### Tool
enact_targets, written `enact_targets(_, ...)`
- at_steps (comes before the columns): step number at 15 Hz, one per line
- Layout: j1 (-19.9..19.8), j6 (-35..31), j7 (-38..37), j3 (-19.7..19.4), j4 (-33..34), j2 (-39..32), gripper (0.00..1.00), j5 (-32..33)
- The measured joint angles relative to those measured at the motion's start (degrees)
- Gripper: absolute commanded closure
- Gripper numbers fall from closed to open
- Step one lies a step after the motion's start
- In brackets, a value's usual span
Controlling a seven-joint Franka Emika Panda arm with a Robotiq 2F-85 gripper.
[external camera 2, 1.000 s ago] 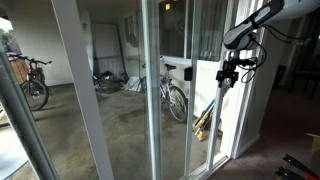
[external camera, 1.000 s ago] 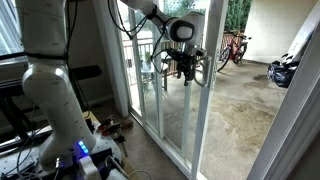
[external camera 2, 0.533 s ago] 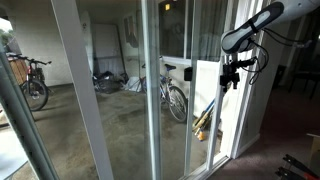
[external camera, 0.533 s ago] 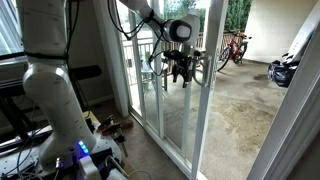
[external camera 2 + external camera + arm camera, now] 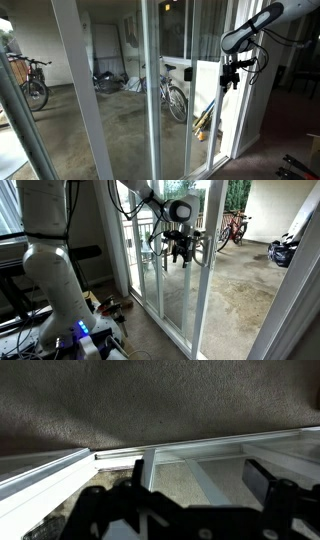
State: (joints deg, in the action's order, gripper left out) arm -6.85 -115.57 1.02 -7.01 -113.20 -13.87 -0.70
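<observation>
My gripper (image 5: 182,252) hangs from the arm at a white-framed sliding glass door (image 5: 200,290), at about handle height, right against the frame's upright. It also shows in an exterior view (image 5: 229,80) beside the door's edge (image 5: 243,110). In the wrist view the two black fingers (image 5: 195,488) are spread apart and hold nothing. A white frame bar (image 5: 205,482) runs between them, with the door track (image 5: 120,456) and concrete patio floor (image 5: 150,405) beyond.
Bicycles stand outside on the patio (image 5: 232,228) (image 5: 176,98). The robot's white base (image 5: 61,331) and cables are indoors. Another glass panel (image 5: 110,100) and a bike (image 5: 32,82) are on the far side.
The gripper has shifted slightly away from the door frame since one second ago, then stayed still over the last half second.
</observation>
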Motion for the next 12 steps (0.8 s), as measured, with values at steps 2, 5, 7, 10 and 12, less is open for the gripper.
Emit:
enact_targets(2, 0.0, 0.0, 0.0, 0.0, 0.0, 0.0, 0.0, 0.0)
enact_targets(5, 0.1, -0.5, 0.0, 0.1, 0.1, 0.0, 0.0, 0.0)
enact_targets(7, 0.4, -4.3, 0.0, 0.4, -1.2, 0.5, 0.0, 0.0)
enact_targets(10, 1.3, -15.6, 0.0, 0.6, -7.1, 2.7, 0.0, 2.9)
enact_targets(12, 1.9, -23.2, 0.0, 0.7, -12.3, 4.6, 0.0, 6.1)
